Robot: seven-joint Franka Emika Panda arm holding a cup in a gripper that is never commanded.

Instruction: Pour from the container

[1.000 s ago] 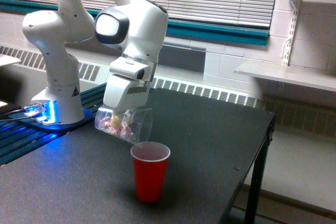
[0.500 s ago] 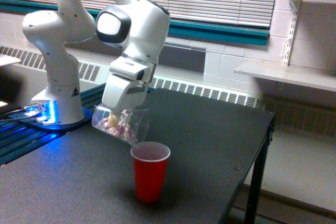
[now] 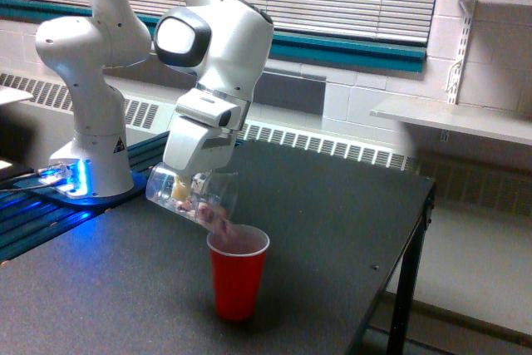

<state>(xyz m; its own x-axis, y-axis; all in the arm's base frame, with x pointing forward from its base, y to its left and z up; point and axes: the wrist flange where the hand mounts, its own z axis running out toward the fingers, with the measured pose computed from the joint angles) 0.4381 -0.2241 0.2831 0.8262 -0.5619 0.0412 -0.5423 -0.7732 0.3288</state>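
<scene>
above the red cup (image 3: pixel 238 272), near the middle of the black table (image 3: pixel 332 230): one container (image 3: pixel 193 197), clear thin-walled plastic, held tipped well past level with its mouth down and toward the exterior view's right, lip just over the red cup's rim.

contents: small pink, white and yellowish pieces, loose. some lie along the lower wall near the mouth and a blurred pinkish clump shows at the lip, right above the red cup's opening; whether any have landed inside cannot be told.

holder: gripper (image 3: pixel 189 179) of the white arm, clamped across the container's body toward its closed end. the fingertips are partly hidden behind the plastic, but the container hangs from nothing else.

handling, as judged:
- weight: light; the cup is thin and the fill is small.
- stiffness: low. walls of this sort likely flex and crack under a hard squeeze, and go oval, which could loosen the hold.
- surface: smooth and probably slippery, so a tilted cup may creep in the grip.
- best hold: across the body near the base, where the wall is stiffest and the mouth stays free, much as it is taken now.
- contents: dry and free-running, apt to come in a sudden rush or bounce out of the target.

receiver: red cup, upright, opaque, white inside, likely light enough to tip if the container's lip knocks it.
</scene>
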